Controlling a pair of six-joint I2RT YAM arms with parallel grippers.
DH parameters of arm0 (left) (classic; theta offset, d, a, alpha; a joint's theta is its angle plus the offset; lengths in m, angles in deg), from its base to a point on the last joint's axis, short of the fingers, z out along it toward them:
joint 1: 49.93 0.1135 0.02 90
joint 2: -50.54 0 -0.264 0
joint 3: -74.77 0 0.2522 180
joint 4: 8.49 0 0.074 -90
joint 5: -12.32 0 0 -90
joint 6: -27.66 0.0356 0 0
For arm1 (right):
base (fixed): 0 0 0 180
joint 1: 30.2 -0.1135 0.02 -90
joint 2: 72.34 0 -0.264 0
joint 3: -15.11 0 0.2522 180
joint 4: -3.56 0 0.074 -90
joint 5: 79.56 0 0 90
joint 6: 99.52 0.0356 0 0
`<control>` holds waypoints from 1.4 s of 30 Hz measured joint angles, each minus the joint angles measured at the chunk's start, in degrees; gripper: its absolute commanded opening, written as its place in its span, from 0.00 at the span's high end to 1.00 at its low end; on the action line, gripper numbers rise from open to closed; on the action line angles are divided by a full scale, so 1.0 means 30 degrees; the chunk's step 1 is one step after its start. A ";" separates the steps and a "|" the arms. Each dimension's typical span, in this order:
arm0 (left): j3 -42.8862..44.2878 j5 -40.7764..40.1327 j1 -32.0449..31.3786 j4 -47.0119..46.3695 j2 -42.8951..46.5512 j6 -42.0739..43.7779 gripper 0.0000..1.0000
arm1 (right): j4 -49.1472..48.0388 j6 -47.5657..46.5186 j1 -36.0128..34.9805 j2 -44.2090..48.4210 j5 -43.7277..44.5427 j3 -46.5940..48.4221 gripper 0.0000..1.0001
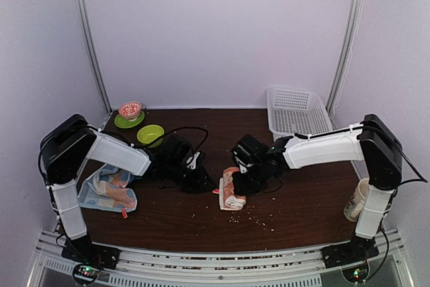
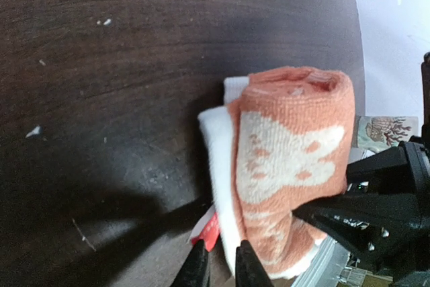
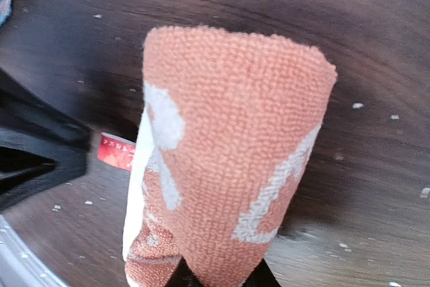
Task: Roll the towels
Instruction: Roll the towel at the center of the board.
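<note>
Nearest the bases, a paper cup is seen at the right edge of the table, and the light-blue towel is left crumpled and unrolled at the left.

At mid-table the orange towel lies rolled. The left gripper is drawn nearly together just short of the towel's white hem, just beside the red tag. The right gripper is clamped on one end of the roll, which is squeezed narrow between its fingers.

Farther back a green bowl and a white basket are set well apart from the work.

The roll could be spoiled from here. If the hem is gripped and pulled away, the outer layer may be peeled open. If only the pinched end is turned, a cone rather than a cylinder would probably be formed. If the roll is released early, the terry cloth may spring loose.
</note>
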 measured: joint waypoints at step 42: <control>0.3818 0.2980 0.0007 -0.4656 -0.4218 -0.1843 0.85 | 0.4313 -0.2251 -0.1931 -0.1814 0.4677 0.3395 0.53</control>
